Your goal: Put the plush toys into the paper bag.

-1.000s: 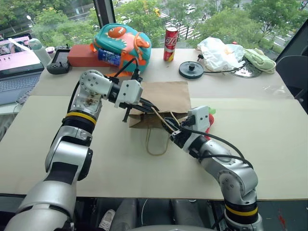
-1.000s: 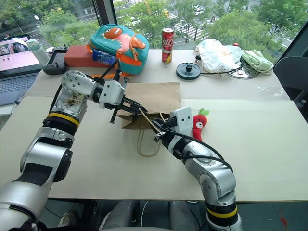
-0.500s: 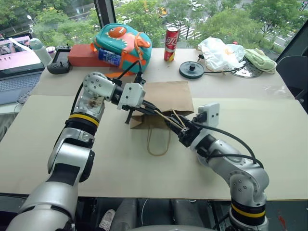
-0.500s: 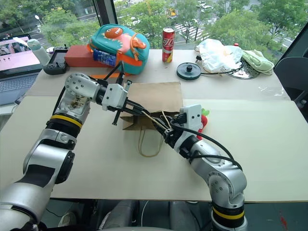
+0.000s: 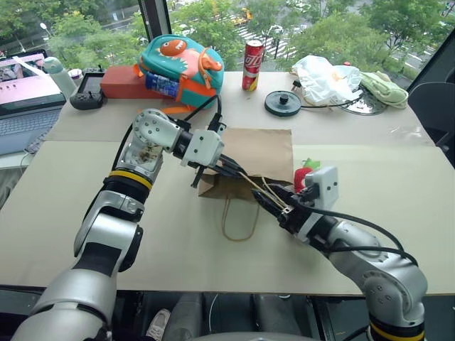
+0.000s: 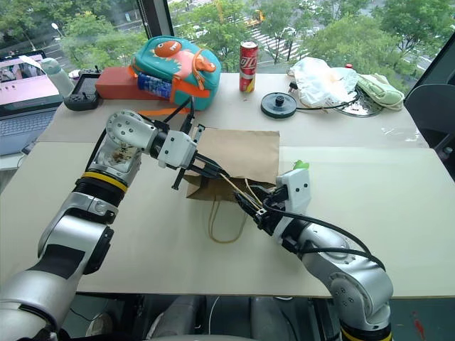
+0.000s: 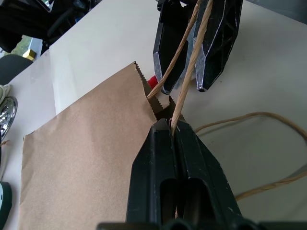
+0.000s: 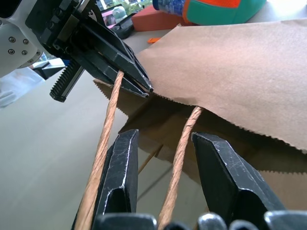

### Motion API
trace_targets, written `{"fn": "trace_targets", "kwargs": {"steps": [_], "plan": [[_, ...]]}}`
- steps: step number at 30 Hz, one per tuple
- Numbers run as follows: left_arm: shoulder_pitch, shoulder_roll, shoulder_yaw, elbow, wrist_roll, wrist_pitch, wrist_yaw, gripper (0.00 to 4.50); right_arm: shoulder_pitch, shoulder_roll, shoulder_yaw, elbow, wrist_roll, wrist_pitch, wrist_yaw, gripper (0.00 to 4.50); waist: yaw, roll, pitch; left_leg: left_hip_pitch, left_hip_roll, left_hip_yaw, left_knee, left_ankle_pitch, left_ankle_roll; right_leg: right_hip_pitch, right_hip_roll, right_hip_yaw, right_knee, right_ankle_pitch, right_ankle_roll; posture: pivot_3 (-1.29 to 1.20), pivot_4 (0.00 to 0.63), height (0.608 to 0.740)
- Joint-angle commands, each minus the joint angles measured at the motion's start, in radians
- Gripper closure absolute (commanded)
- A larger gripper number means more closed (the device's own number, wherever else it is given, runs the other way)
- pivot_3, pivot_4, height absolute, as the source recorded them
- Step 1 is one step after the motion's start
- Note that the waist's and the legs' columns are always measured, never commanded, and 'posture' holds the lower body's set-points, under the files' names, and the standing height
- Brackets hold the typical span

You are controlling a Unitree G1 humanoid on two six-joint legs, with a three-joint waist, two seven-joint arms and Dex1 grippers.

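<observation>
Change: your right end effector (image 5: 272,198) moved to the right, partly hiding the red plush toy (image 5: 306,175) | Left end effector (image 5: 231,170): clenched on cord handle (image 7: 186,91) | Right: parted, cord between its fingers | Paper bag (image 5: 256,153): flat, desk (image 5: 398,213) centre; mouth unopened.

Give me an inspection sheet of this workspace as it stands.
Surface: pale table.
Job's things: paper bag lying flat, mouth toward the robot; red plush toy on the table beside the bag, not in it; grey toy not seen.
Clutter: dinosaur backpack, soda can, white plastic bag, red box, laptop.
Grippers: left gripper shut on the bag's cord handle; right gripper open, one strand between its fingers.
Cables: black cable beside a round black disc.
Surroundings: window, trees outside.
</observation>
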Motion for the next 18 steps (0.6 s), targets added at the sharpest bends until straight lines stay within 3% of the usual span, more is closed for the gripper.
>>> {"fn": "trace_targets", "kwargs": {"steps": [1, 11, 18], "plan": [[-0.004, 0.064, 0.058, 0.037, 0.006, 0.015, 0.030, 4.50, 0.027, -0.001, -0.125, -0.072, 0.153, -0.057, 0.024, 2.48, 0.001, 0.000, 0.000, 0.000, 0.000, 0.000, 0.000, 0.000, 0.000, 0.000, 0.000, 0.000, 0.000, 0.000, 0.000, 0.00, 0.150, 0.740], [0.006, 0.073, 0.052, 0.023, -0.002, 0.021, 0.039, 4.50, 0.000, -0.002, -0.174, -0.028, 0.347, -0.072, -0.090, 2.48, 0.001, 0.000, 0.000, 0.000, 0.000, 0.000, 0.000, 0.000, 0.000, 0.000, 0.000, 0.000, 0.000, 0.000, 0.000, 0.00, 0.150, 0.740], [0.010, 0.078, 0.051, 0.017, -0.002, 0.023, 0.042, 4.50, 0.032, -0.060, -0.177, -0.027, 0.363, -0.080, -0.089, 2.48, 0.001, 0.000, 0.000, 0.000, 0.000, 0.000, 0.000, 0.000, 0.000, 0.000, 0.000, 0.000, 0.000, 0.000, 0.000, 0.00, 0.150, 0.740]]}}
